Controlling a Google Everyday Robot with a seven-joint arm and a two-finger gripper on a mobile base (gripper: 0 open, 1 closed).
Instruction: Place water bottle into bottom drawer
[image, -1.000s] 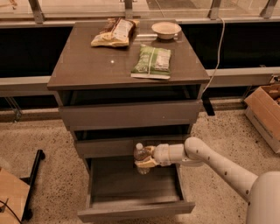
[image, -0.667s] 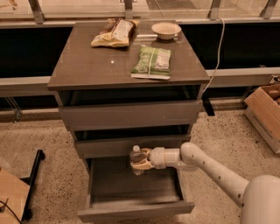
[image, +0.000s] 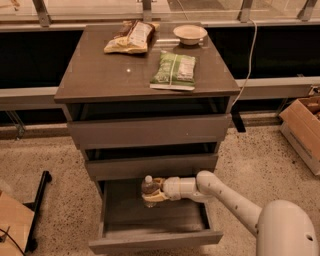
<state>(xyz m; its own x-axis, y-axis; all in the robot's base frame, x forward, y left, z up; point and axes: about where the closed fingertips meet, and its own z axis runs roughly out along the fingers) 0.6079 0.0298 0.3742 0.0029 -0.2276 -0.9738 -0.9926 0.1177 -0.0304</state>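
White rounded arm (image: 227, 197), smooth jts; tan-fingered gripper (image: 151, 191) — over bottom drawer (image: 155, 241)

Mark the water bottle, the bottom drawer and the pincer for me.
water bottle (image: 147, 185), camera view, clear body under the cap.
bottom drawer (image: 155, 242), camera view, its front panel.
pincer (image: 153, 190), camera view, between its fingertips, clamped on the bottle above the drawer floor.

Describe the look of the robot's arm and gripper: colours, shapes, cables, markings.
The arm is glossy white: smooth rounded tubes with a bulbous joint, widening into a large dome. The gripper, closed on the water bottle over the open bottom drawer, has pale yellowish fingers on a white cylindrical wrist. No cables or markings show.
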